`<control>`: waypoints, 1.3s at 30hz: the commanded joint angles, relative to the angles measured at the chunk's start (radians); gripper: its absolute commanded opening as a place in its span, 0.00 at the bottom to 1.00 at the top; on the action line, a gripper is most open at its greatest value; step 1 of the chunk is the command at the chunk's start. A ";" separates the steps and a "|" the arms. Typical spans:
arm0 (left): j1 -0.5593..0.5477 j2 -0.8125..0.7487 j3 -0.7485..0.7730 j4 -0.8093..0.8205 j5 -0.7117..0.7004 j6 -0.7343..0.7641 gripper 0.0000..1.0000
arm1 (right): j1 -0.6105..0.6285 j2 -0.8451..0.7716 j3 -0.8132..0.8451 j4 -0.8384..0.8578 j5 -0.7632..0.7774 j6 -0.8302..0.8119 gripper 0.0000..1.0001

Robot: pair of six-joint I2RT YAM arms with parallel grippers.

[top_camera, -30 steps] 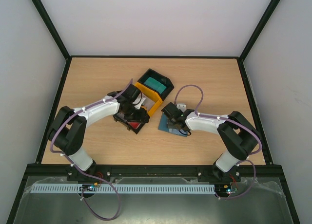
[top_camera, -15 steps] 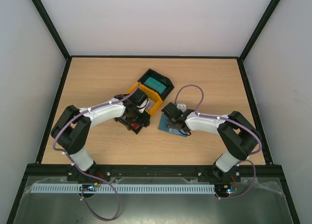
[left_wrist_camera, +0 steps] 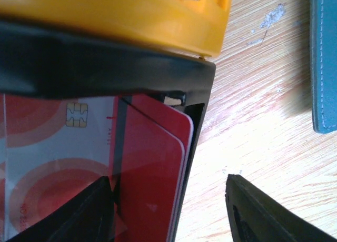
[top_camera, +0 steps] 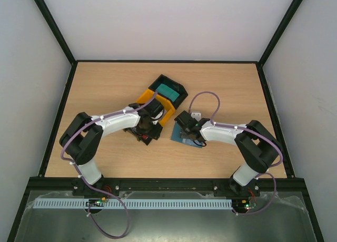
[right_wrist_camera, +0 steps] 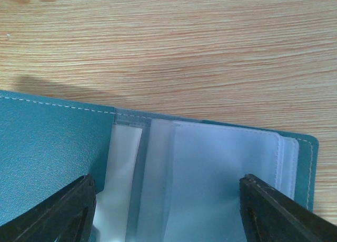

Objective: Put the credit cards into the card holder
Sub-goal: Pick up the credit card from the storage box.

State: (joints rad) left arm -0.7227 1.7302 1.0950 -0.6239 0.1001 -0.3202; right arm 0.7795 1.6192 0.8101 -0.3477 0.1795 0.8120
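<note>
The credit cards [left_wrist_camera: 152,163], red and white with a chip, lie stacked in a black tray [left_wrist_camera: 196,142]. A bit of red shows in the top view [top_camera: 144,137]. My left gripper [left_wrist_camera: 168,205] is open, its fingers straddling the right edge of the stack and the tray wall; it hangs over the tray in the top view [top_camera: 147,127]. The card holder [right_wrist_camera: 52,152] lies open on the table, its clear sleeves [right_wrist_camera: 221,173] showing. My right gripper [right_wrist_camera: 166,205] is open and empty right over it, also in the top view [top_camera: 185,129]. The holder's edge [left_wrist_camera: 324,68] shows at the left wrist view's right.
A yellow tray [top_camera: 167,111] lies against the black card tray, close above my left fingers [left_wrist_camera: 131,16]. Behind it stands another black tray [top_camera: 180,89] with a teal-green stack [top_camera: 167,88]. A small white camera mount sits on my right wrist.
My left gripper has turned a little and come lower over the black card tray. The right arm and the card holder have not moved.
</note>
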 commanded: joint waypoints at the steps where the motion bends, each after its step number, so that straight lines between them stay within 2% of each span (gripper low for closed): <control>1: -0.007 -0.034 0.029 -0.063 -0.002 0.015 0.58 | -0.006 0.059 -0.058 -0.053 -0.034 0.017 0.73; 7: -0.007 -0.040 0.037 -0.080 -0.019 0.014 0.49 | -0.006 0.058 -0.058 -0.054 -0.035 0.016 0.73; 27: -0.007 -0.073 0.046 -0.132 -0.069 0.000 0.42 | -0.007 0.057 -0.060 -0.053 -0.037 0.019 0.73; 39: -0.007 -0.076 0.064 -0.140 -0.113 0.003 0.10 | -0.006 0.054 -0.061 -0.053 -0.038 0.018 0.73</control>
State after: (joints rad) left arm -0.7261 1.6814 1.1290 -0.7330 0.0166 -0.3183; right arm 0.7795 1.6184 0.8085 -0.3462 0.1795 0.8120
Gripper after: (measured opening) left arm 0.132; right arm 0.729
